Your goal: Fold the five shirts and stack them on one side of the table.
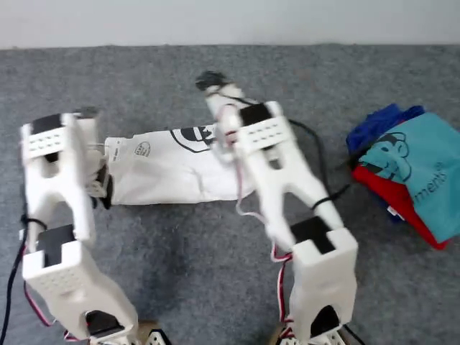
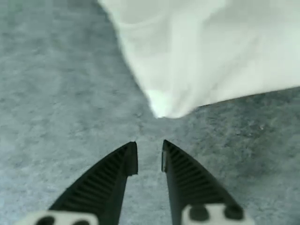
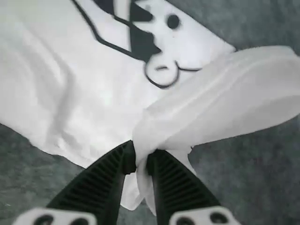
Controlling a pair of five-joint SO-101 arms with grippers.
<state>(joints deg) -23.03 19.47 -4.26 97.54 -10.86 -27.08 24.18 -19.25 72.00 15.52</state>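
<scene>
A white fabric shirt (image 1: 165, 169) printed with a black cartoon figure lies partly folded across the middle of the grey, carpet-like table (image 1: 215, 273), its long side running left to right. The right gripper (image 3: 140, 159), over the shirt's right end, has its black ridged fingers clamped on a bunched fold of the white cloth, raised above the layer beneath, beside the print. At the shirt's left end the left gripper (image 2: 149, 157) hangs over bare table just short of a corner of the cloth. Its fingers stand a narrow gap apart with nothing between them. Well to the right of the white shirt sits a stack of folded shirts (image 1: 406, 169): a teal shirt (image 1: 424, 180) with a dark print on top, a red shirt (image 1: 388, 190) under it and a blue shirt (image 1: 377, 126) showing at the far side. How many garments the stack holds cannot be told from above.
</scene>
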